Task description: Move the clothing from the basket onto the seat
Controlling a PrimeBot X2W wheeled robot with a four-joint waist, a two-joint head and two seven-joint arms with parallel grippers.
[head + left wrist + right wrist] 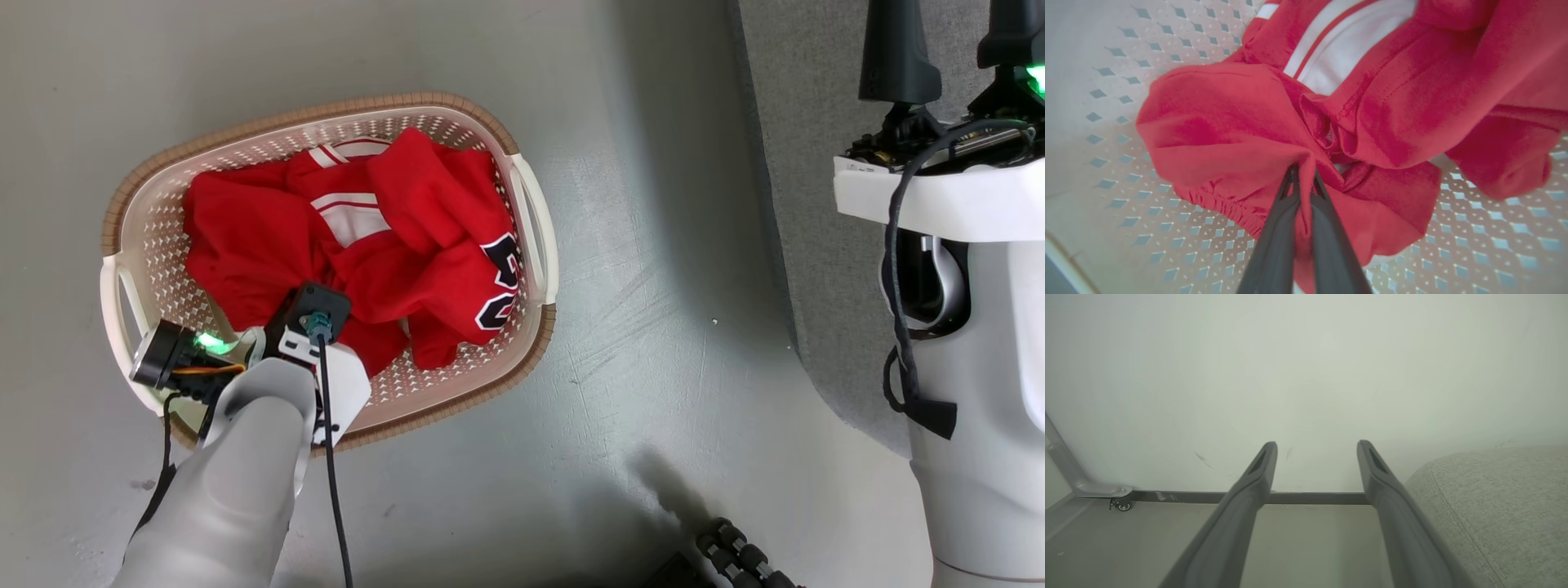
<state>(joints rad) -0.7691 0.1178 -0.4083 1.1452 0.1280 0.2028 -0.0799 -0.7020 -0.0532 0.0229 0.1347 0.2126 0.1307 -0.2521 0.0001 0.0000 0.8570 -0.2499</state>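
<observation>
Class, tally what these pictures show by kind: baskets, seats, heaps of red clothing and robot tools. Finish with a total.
Baskets: 1, the basket
Seats: 1, the seat
Heaps of red clothing: 1, the clothing, lying in the basket
Tools: 2, the left tool shut on the clothing, the right tool open
Total: 5

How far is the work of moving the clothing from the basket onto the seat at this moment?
Done: nothing yet; the clothing lies in the basket, none on the visible part of the seat. In hand: the left gripper, jaws shut on a red fold. Left: lifting and carrying every piece across; the right gripper is open.
</observation>
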